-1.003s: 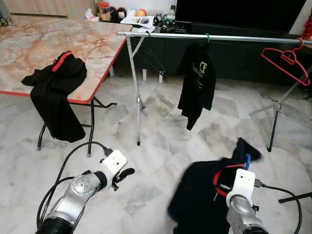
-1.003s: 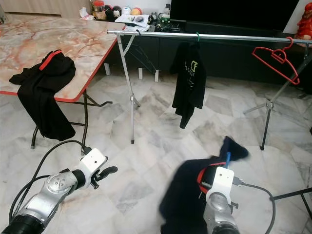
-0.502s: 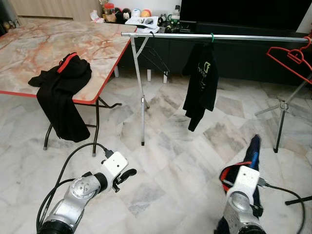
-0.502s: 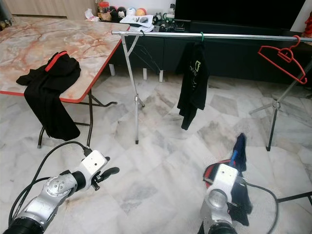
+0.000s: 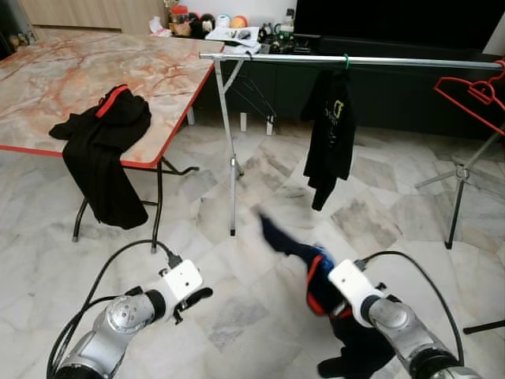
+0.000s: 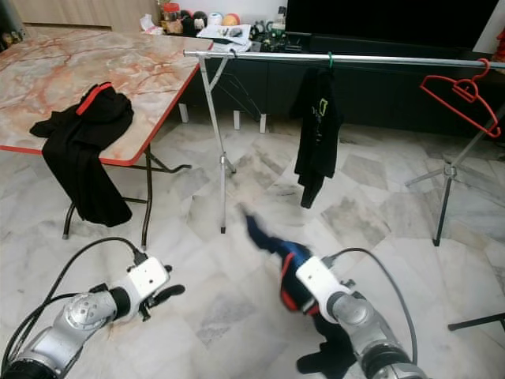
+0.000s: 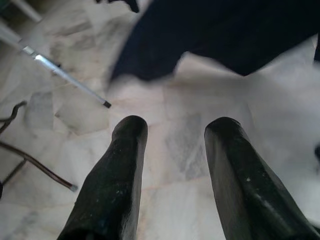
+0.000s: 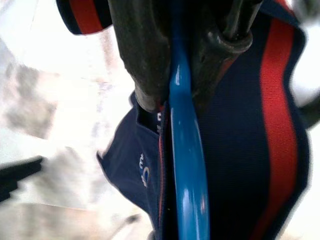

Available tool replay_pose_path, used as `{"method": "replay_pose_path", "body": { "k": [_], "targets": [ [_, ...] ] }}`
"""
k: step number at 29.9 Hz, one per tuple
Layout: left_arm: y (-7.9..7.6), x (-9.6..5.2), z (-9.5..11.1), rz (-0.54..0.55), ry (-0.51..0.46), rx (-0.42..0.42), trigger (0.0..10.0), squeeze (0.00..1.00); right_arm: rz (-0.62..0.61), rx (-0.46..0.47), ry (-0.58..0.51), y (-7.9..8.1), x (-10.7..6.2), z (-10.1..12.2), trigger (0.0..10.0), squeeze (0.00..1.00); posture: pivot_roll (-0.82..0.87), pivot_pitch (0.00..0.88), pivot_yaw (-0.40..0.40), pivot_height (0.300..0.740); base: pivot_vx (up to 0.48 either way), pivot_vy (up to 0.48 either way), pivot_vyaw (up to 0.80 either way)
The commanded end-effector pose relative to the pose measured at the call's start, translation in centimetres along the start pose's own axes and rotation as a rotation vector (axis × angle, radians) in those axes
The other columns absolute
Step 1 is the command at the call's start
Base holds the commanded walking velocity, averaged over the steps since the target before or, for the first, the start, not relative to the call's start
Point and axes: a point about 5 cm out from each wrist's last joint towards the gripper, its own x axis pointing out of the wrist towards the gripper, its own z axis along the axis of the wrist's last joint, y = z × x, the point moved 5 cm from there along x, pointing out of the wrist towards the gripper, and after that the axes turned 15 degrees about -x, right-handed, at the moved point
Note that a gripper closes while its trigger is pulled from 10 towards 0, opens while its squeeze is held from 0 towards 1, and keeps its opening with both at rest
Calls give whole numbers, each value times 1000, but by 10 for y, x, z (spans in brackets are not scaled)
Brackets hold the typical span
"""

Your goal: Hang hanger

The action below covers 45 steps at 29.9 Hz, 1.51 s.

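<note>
A marble-patterned surface [image 5: 95,55] with a red edge stands on pale marble floor [image 5: 237,276], one black garment [image 5: 102,150] draped over its edge. The rail [image 5: 355,60] carries three things: a black shirt [image 5: 331,134], a bare black hanger and a bare red hanger [image 5: 473,91], partly cut off. The right claw [image 8: 172,85] grips a blue hanger [image 8: 186,170] inside a blurred navy shirt [image 5: 316,268] low above the floor. The left claw [image 7: 172,135] hovers wide apart.

Even indoor daylight, soft shadows, motion blur on the dark garment [image 5: 293,246].
</note>
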Motion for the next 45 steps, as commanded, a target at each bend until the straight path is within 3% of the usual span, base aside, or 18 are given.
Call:
{"method": "replay_pose_path", "body": {
  "k": [1,5,12,15,18,21,25,27,28,29,30,32,33,35,41,45],
  "targets": [
    [-7,-3,-13,-36,48,30,10000,0,44,-92,-16,-5,-4,4,0,0,25,99,-12,740,0,0,0],
    [-13,-5,-28,-64,109,85,10000,0,107,-123,-45,-6,-7,8,0,0,28,100,-21,740,0,0,0],
    [-13,-3,-45,-50,152,71,10000,0,99,-142,-180,-21,-8,46,0,0,28,98,-27,740,0,0,0],
    [-9,0,-53,7,163,3,10000,0,120,-145,-298,-23,-14,71,0,0,20,100,-30,740,0,0,0],
    [-3,4,-51,67,140,-48,10000,0,157,-177,-349,-17,-21,78,0,0,16,100,-30,740,0,0,0],
    [4,6,-48,119,131,-54,10000,0,175,-201,-362,-14,-25,79,0,0,12,101,-31,740,0,0,0],
    [25,7,-49,291,117,-162,10000,0,202,-240,-374,-10,-41,76,0,0,-1,100,-31,740,0,0,0],
    [28,6,-51,317,116,-184,10000,0,198,-244,-368,-10,-42,75,0,0,-3,101,-31,740,0,0,0],
    [32,4,-52,352,111,-210,10000,345,199,-247,-366,-10,-43,74,0,0,-5,101,-30,740,0,0,0],
    [36,3,-52,376,109,-228,10000,345,200,-249,-365,-10,-45,73,0,0,-5,101,-30,740,0,0,0],
    [38,1,-53,397,103,-253,10000,612,200,-250,-366,-11,-46,73,0,0,-3,101,-30,740,0,0,0],
    [38,1,-54,397,90,-288,10000,565,200,-251,-372,-11,-49,75,0,0,-3,100,-31,740,0,0,0],
    [33,3,-53,372,74,-304,10000,412,200,-253,-380,-11,-50,77,0,0,-4,100,-31,740,0,0,0],
    [27,6,-51,335,61,-309,10000,0,201,-256,-389,-11,-53,81,0,0,-4,99,-33,740,0,0,0],
    [3,19,-40,181,14,-340,10000,0,208,-276,-424,-12,-58,91,0,0,-3,92,-39,740,0,0,0],
    [-5,21,-41,115,44,-273,10000,0,222,-296,-443,-13,-64,96,0,0,-4,87,-42,740,0,0,0]
  ]
}}
